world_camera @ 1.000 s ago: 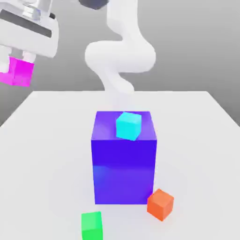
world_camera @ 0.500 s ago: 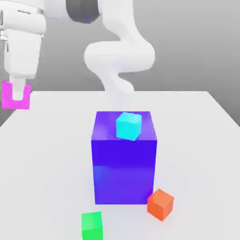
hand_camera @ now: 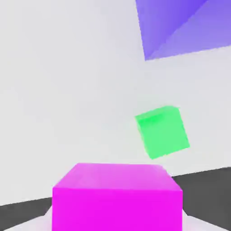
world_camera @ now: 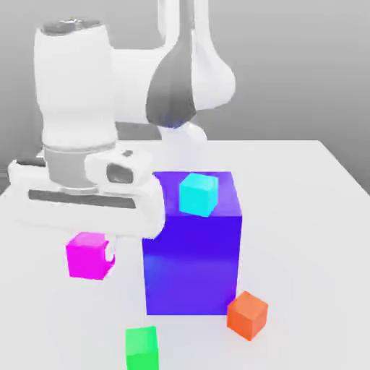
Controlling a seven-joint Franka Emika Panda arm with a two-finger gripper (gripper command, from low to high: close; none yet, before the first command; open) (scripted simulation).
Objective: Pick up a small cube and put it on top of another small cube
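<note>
One arm: you see the white Panda arm bent low over the white table, its hand on the exterior view's left of the big block.
Gripper: your two-finger gripper hangs below the hand, jaws closed onto the small plain magenta cube; one white fingertip shows against the cube's side.
Magenta cube: you find it clamped between the fingers, low and beside the big block, on the exterior view's left of it; whether it touches the table you cannot tell. In the hand view the same cube sits nearest the camera.
Big block: the tall blue-purple block stands upright mid-table; its corner appears in the hand view.
Cyan cube: a small cyan cube rests on the block's top face, turned slightly askew.
Green cube: a small green cube lies on the table in front of the block, well apart from the magenta cube; in the hand view it sits beyond the held cube, tilted.
Orange cube: a small orange cube sits just beside the block's lower corner, on the exterior view's right.
</note>
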